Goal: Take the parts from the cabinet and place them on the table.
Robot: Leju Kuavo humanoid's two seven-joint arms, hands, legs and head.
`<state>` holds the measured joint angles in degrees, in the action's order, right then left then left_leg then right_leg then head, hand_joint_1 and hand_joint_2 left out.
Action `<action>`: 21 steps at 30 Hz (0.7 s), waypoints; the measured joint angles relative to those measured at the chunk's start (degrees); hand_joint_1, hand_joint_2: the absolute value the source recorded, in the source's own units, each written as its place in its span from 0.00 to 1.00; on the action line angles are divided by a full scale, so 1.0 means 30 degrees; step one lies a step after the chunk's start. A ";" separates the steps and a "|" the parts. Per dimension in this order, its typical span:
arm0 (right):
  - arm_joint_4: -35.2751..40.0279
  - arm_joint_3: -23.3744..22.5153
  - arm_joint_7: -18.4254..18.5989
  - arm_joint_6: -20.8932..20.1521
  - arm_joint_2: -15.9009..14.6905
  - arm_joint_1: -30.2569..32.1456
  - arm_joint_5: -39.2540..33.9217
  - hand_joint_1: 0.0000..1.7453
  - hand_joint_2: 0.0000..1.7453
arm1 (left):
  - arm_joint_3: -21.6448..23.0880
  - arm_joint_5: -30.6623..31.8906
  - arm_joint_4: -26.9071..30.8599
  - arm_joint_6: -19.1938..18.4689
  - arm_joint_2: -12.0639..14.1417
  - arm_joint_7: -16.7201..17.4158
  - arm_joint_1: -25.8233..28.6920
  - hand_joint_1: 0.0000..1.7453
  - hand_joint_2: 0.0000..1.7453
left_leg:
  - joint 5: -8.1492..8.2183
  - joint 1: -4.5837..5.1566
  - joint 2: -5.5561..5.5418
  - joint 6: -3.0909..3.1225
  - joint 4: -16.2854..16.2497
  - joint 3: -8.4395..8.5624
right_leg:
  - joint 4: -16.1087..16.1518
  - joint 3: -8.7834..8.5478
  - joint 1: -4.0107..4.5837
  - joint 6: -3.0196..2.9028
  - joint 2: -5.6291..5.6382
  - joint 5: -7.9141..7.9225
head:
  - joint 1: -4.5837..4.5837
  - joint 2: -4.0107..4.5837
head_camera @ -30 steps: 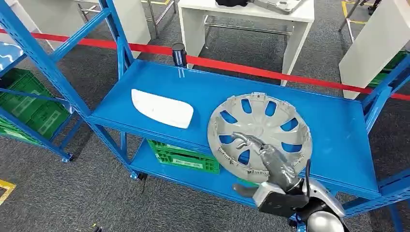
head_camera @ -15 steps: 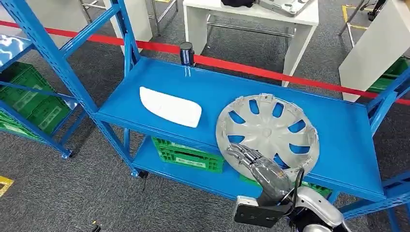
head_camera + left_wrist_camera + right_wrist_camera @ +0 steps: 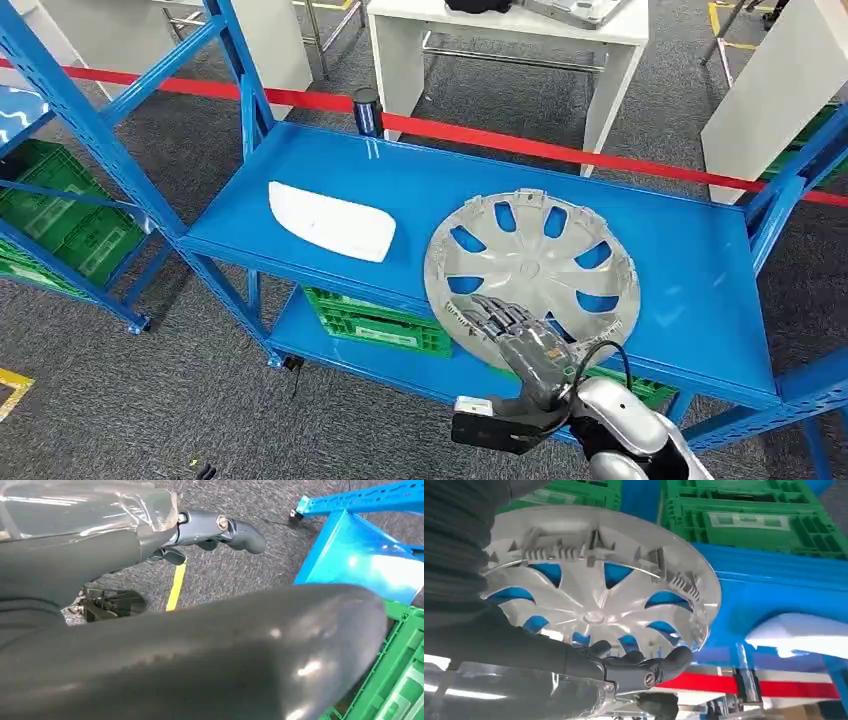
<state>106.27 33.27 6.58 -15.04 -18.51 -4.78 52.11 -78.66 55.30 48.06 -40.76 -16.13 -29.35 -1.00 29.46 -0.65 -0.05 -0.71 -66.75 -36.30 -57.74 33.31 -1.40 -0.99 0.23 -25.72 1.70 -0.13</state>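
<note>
Right hand (image 3: 522, 338) at near rim of silver hubcap (image 3: 545, 262) on blue shelf (image 3: 700, 300); fingers (image 3: 674, 659) curled, grasp unclear. White panel (image 3: 332, 222) well apart.

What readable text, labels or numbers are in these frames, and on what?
No text can be read.
Green crates: pale label patches on the side, too blurred to read.
Hubcap: no marking can be made out.
White part: plain, no print visible.
</note>
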 joint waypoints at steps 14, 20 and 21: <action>-0.1348 -0.0124 0.0998 -0.0014 0.0954 -0.0439 0.1261 0.00 1.00 | 0.0583 0.0102 -0.0532 0.0058 0.0306 -0.0051 -0.0168 0.00 0.00 | -0.1372 0.0156 0.0039 0.0875 0.3607 0.1512 | -0.5061 0.2497 0.0111 0.0592 -0.0044 -0.1848 | -0.0080 0.0000; -0.1851 -0.0511 0.1647 -0.0022 0.1231 -0.0626 0.2252 0.00 1.00 | 0.0809 -0.0051 -0.0656 0.0066 0.0320 -0.0051 -0.0173 0.00 0.00 | -0.1154 0.0319 -0.0006 0.0462 0.3233 0.1340 | 0.0038 -0.0050 0.0186 0.0357 -0.0078 -0.0131 | -0.0036 0.0000; -0.1974 -0.0642 0.1705 -0.0073 0.1252 -0.0641 0.2390 0.00 1.00 | 0.0889 -0.0073 -0.0692 0.0087 0.0320 -0.0051 -0.0176 0.00 0.00 | -0.1177 0.0264 -0.0002 0.0393 0.3255 0.1347 | 0.0046 -0.0046 0.0236 0.0266 -0.0072 -0.0127 | -0.0051 0.0000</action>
<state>100.34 31.34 11.69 -15.26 -14.75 -6.70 59.28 -76.00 55.08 45.99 -40.50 -15.17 -29.51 -1.53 25.92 0.14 -0.06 0.47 -56.99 -32.26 -57.60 33.17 -0.69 -0.19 0.01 -26.10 1.55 -0.13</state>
